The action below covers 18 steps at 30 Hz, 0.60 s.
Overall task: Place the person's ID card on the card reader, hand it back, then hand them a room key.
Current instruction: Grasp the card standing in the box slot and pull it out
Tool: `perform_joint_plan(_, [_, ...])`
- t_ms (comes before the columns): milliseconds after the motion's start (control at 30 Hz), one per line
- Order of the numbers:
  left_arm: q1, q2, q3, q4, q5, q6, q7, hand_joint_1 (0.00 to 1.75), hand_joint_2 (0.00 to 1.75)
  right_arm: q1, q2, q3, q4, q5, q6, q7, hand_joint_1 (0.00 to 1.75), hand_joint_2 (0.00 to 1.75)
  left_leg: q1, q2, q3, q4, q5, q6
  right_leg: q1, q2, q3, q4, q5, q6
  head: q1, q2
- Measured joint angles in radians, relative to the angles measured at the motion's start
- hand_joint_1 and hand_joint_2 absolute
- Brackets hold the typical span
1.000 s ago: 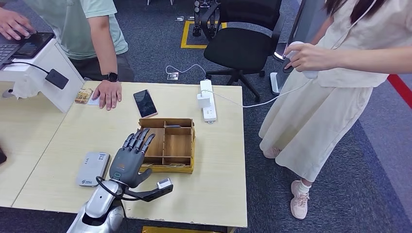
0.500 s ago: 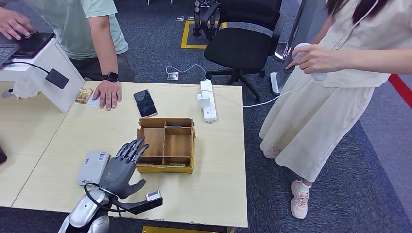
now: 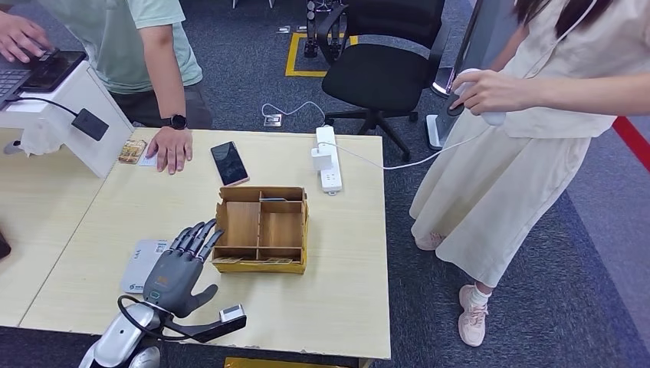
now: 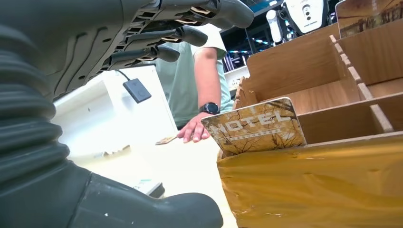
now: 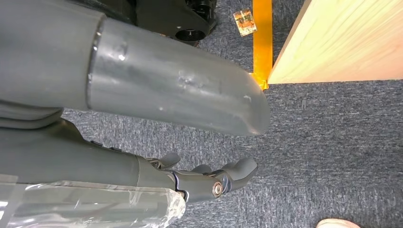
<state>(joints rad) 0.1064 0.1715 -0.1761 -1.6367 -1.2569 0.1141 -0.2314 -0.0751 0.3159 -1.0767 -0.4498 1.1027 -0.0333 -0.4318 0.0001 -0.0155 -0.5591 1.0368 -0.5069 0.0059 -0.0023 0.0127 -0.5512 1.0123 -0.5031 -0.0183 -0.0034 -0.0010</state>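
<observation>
One left robot hand hovers spread and empty over the table, card reader just beside, compartmented box with hotel key cards ahead.

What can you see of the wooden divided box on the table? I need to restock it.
The open-topped wooden divided box looks like thin plywood, split by slats into several compartments, its base wrapped in yellow tape. It sits flat mid-table. A brown card printed HOTEL leans at its near corner. The left hand hovers beside it.
</observation>
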Motion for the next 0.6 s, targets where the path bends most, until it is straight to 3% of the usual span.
perform_joint_plan(600, [-0.004, -0.014, -0.004, 0.019, -0.037, -0.001, 0.009, 0.00, 1.75, -0.007, 0.000, 0.000, 0.001, 0.004, 0.000, 0.000, 0.00, 0.00, 0.000, 0.000, 0.000, 0.000, 0.000, 0.000, 0.000, 0.000, 0.000, 0.000, 0.000, 0.000, 0.000, 0.000])
